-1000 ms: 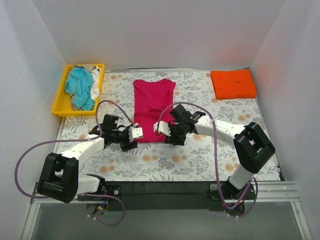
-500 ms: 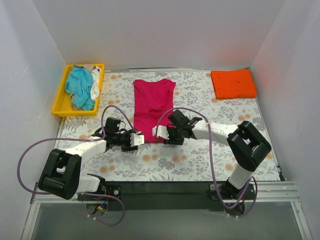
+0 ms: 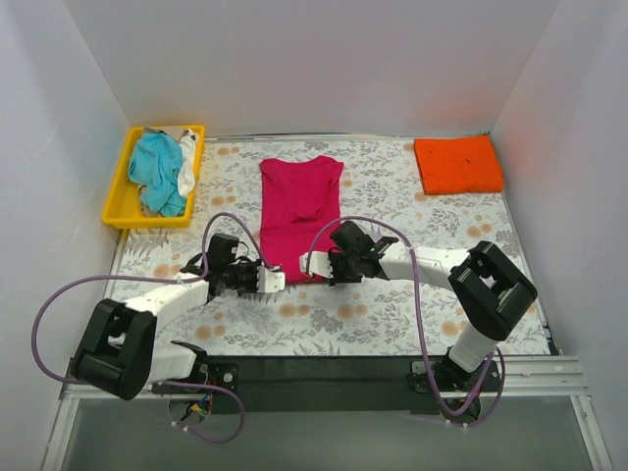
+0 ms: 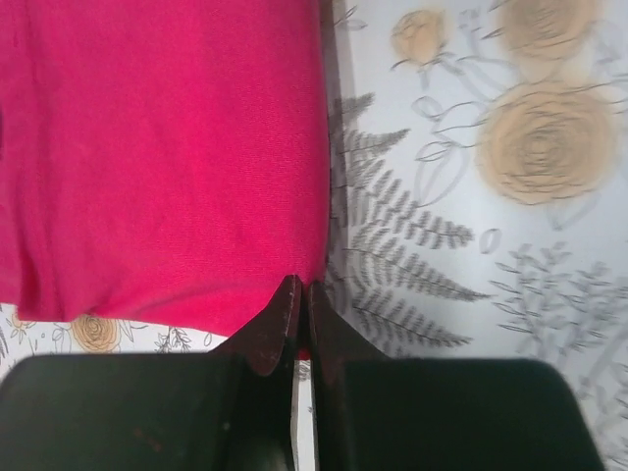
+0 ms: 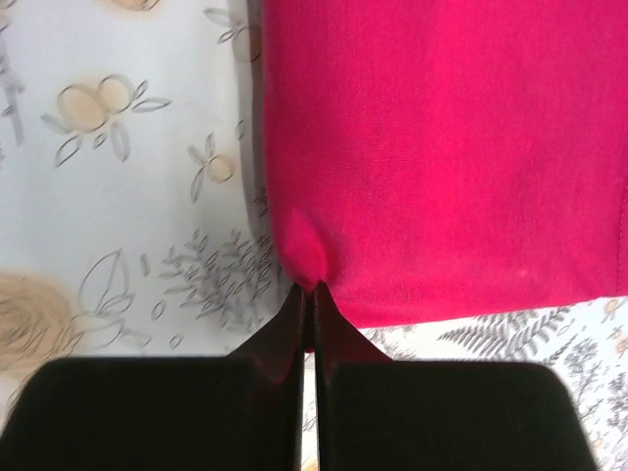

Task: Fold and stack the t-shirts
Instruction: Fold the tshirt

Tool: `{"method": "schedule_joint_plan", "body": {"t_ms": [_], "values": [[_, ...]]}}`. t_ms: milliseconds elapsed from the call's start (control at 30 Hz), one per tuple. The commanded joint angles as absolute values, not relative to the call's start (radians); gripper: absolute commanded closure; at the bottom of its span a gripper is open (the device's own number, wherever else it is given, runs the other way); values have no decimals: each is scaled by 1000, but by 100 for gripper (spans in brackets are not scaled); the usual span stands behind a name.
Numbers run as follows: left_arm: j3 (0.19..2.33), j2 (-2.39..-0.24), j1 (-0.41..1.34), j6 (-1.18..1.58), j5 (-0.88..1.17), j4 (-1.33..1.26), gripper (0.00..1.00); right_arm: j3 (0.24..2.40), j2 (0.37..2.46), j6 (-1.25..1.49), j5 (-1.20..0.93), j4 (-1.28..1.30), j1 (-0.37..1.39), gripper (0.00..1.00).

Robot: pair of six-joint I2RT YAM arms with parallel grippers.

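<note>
Two grippers are pinching one pink shirt by its near hem, jaws pressed together: left gripper at its 7 o'clock corner, right gripper at 5 o'clock. Beyond, one orange shirt is lying at 2 o'clock, with one teal shirt and one white shirt in one tray at 10 o'clock.

Magenta t-shirt: plain, narrowed to a long strip, lying flat at table centre, long axis 12 to 6 o'clock, neckline at 12; near hem corners puckered.
Orange t-shirt: folded into a flat rectangle, 2 o'clock corner.
Teal t-shirt: crumpled heap in yellow tray, 10 o'clock.
White t-shirt: crumpled, touching the teal one at its 3 o'clock side.
</note>
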State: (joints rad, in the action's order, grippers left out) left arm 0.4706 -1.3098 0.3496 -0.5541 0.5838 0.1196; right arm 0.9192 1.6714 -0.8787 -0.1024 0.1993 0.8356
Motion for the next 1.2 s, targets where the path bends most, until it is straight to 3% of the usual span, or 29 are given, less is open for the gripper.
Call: {"method": "schedule_joint_plan", "body": {"t_ms": [0, 300, 767, 1033, 1167], "values": [[495, -1175, 376, -584, 653, 342, 100, 925, 1602, -865, -126, 336, 848, 99], [528, -956, 380, -560, 716, 655, 100, 902, 1407, -750, -258, 521, 879, 99], [793, -769, 380, -509, 850, 1075, 100, 1037, 1195, -755, -345, 787, 945, 99], [982, -787, 380, -322, 815, 1022, 100, 1242, 1196, -795, -273, 893, 943, 99], [968, -828, 376, -237, 744, 896, 100, 1281, 1239, -830, -242, 891, 931, 99]]}}
